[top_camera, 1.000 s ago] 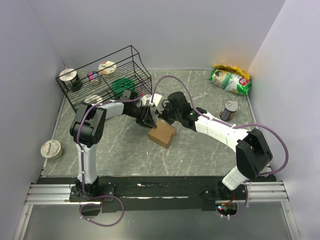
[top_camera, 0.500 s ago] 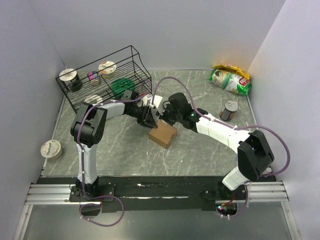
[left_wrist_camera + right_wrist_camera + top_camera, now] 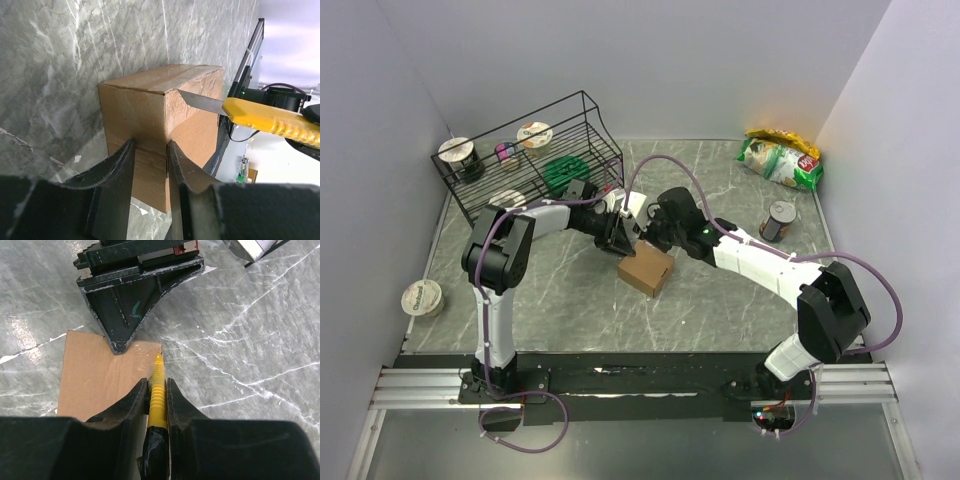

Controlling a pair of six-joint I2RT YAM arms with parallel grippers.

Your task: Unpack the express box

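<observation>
From above, my arms cover the far side of the express box (image 3: 645,269). My right wrist view cuts off the yellow knife's (image 3: 156,402) handle.

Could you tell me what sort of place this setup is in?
Probably a lab test cell for robot manipulation: plain white walls enclose a marble-patterned table, staged with a wire rack of cups, a snack bag and a cardboard box.

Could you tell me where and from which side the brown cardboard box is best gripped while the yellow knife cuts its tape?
Grip the cardboard box at a top edge, coming from the side away from the utility knife. Its top and side wall meet there, so narrow fingers can pinch it, as the left end effector does now. That probably leaves most of the taped top free for the blade in the right end effector.
</observation>
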